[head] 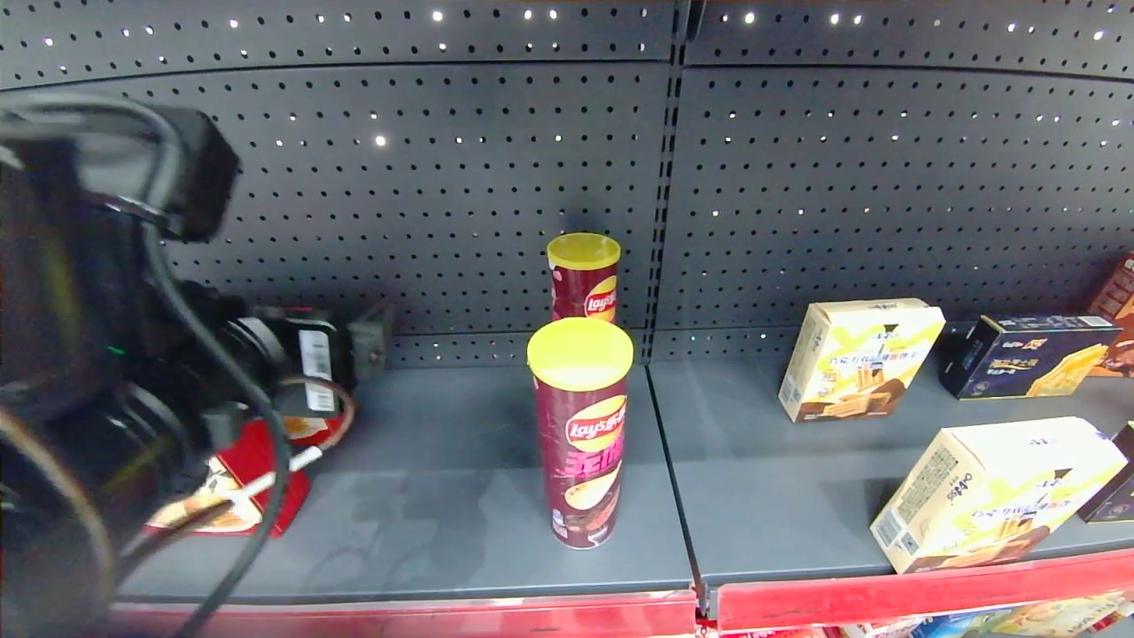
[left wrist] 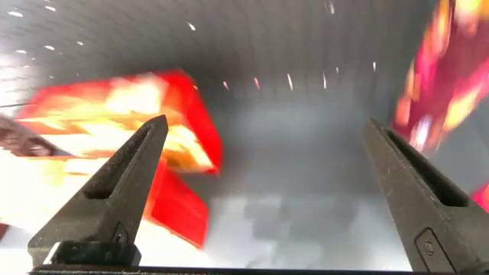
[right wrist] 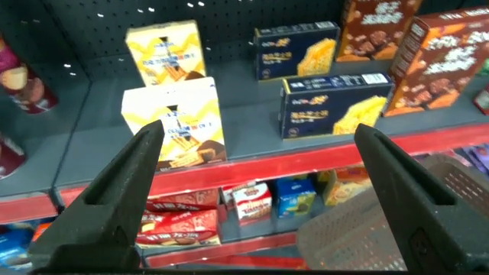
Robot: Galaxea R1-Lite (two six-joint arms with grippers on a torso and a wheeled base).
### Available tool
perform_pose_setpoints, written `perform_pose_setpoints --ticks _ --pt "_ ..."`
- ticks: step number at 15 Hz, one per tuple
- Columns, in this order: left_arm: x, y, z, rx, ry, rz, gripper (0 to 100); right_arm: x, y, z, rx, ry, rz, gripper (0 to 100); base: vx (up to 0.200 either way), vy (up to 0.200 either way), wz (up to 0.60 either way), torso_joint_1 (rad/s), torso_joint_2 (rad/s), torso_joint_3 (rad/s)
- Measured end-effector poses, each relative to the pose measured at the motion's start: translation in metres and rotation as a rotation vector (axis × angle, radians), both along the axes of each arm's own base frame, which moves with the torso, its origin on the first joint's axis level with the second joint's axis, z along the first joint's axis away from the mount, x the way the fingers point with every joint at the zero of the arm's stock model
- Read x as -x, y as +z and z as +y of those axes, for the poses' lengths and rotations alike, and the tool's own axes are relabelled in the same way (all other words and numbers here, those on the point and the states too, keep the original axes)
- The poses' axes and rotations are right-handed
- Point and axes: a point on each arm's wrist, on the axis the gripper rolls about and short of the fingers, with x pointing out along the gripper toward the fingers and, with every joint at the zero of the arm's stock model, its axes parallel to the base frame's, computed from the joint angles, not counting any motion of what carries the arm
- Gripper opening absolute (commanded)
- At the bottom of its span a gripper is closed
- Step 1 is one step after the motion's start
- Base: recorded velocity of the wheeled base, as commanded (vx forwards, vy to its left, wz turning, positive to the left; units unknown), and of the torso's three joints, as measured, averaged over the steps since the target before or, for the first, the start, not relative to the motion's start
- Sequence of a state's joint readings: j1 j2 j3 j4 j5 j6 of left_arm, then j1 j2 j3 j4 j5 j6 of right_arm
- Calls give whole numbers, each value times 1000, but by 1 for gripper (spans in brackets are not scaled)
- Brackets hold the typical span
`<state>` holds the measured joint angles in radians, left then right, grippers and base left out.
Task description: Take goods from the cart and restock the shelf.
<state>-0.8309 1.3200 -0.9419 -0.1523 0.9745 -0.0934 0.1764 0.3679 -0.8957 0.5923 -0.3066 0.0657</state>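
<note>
Left arm extends over the left end of the shelf, wrist low above red boxes standing upright there. Left gripper: jaws spread wide, nothing held; the boxes are blurred beside one finger. Right gripper: jaws wide apart, empty, facing the boxes. The arm hides most of the red boxes. Two cans stand mid-shelf, one behind the other

Chip can, second can behind, red boxes left, yellow boxes right
</note>
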Motion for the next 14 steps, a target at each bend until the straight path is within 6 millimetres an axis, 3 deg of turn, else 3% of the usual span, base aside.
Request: perform_pose_setpoints --ticks 4,6,8,10,14 --pt "35 63 28 150 169 -180 100 -2 -1 2 3 -21 13 100 0 0 0 0 0 0" --pt "57 87 30 177 282 -205 100 -2 -2 2 2 -27 14 100 0 0 0 0 0 0" --pt "78 108 30 220 244 -203 100 0 -4 3 2 -37 14 100 0 0 0 0 0 0" --pt "86 120 34 275 203 -212 100 2 -7 2 2 -38 28 100 0 0 0 0 0 0" --pt "89 122 36 268 190 -209 100 4 -9 2 -3 -29 25 100 0 0 0 1 1 14"
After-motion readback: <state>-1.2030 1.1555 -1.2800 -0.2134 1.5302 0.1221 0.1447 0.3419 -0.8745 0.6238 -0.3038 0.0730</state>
